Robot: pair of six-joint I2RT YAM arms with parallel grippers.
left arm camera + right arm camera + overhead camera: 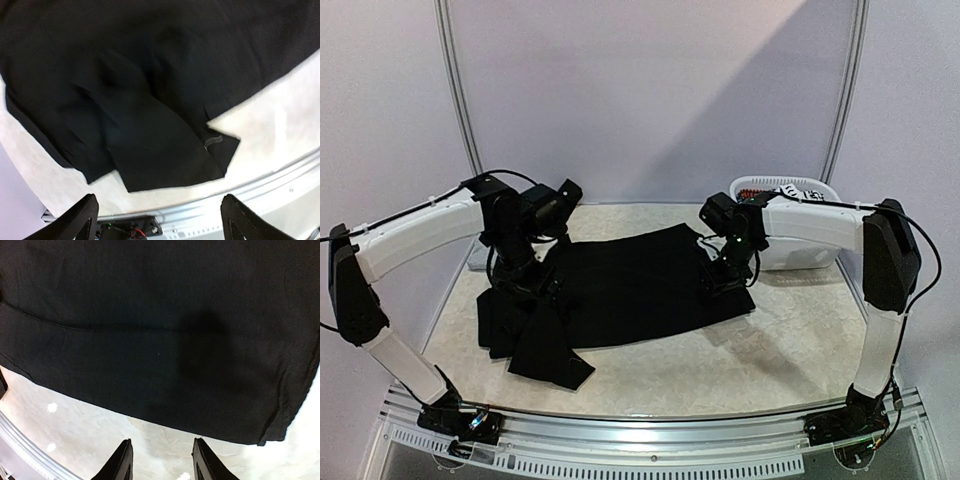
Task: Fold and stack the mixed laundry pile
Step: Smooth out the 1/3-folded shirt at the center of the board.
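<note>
A large black garment (pixel 640 285) lies spread flat across the middle of the table, with a bunched sleeve (pixel 535 340) folded over at its left front. My left gripper (pixel 525 285) hangs over that left side. In the left wrist view it (pixel 160 220) is wide open and empty above the sleeve (pixel 150 150). My right gripper (pixel 725 278) is at the garment's right edge. In the right wrist view it (pixel 161 460) is open over bare table, just off the black hem (pixel 160 390), holding nothing.
A white plastic laundry basket (pixel 800 188) stands at the back right behind the right arm. A small grey patch (pixel 478 262) shows behind the left arm. The metal rail (pixel 640 420) runs along the table's front edge.
</note>
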